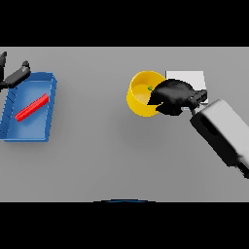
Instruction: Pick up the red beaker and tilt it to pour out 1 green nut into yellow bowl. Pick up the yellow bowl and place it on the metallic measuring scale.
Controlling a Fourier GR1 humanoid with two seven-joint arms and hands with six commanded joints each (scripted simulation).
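- Reaching in from the lower right, the right arm [223, 136] runs white and grey up toward the middle of the grey table [107, 160].
- Right hand [172, 97] sits at the end of that arm, dark fingers curled round the right rim of the yellow bowl [138, 99], grasping it.
- Yellow bowl is tilted, its opening turned toward the camera and a bit right; the hand covers its right side.
- Small green nut [150, 88] shows inside the bowl, near the hand's edge.
- Metallic measuring scale [187, 78] shows as a pale square plate just behind the hand, partly hidden by it; the bowl is just beside its left edge. Cannot tell if the bowl touches the scale.
- Blue tray [48, 109] lies well apart on the left side of the table, rectangular with raised walls.
- Red bar-shaped object [32, 107] lies diagonally inside the tray, one end toward the far right corner, the other toward the near left. Cannot tell if it is the beaker.
- Left hand [14, 75] shows at the far left edge, just beyond the tray's far left corner, dark fingers relaxed and spread, holding nothing.
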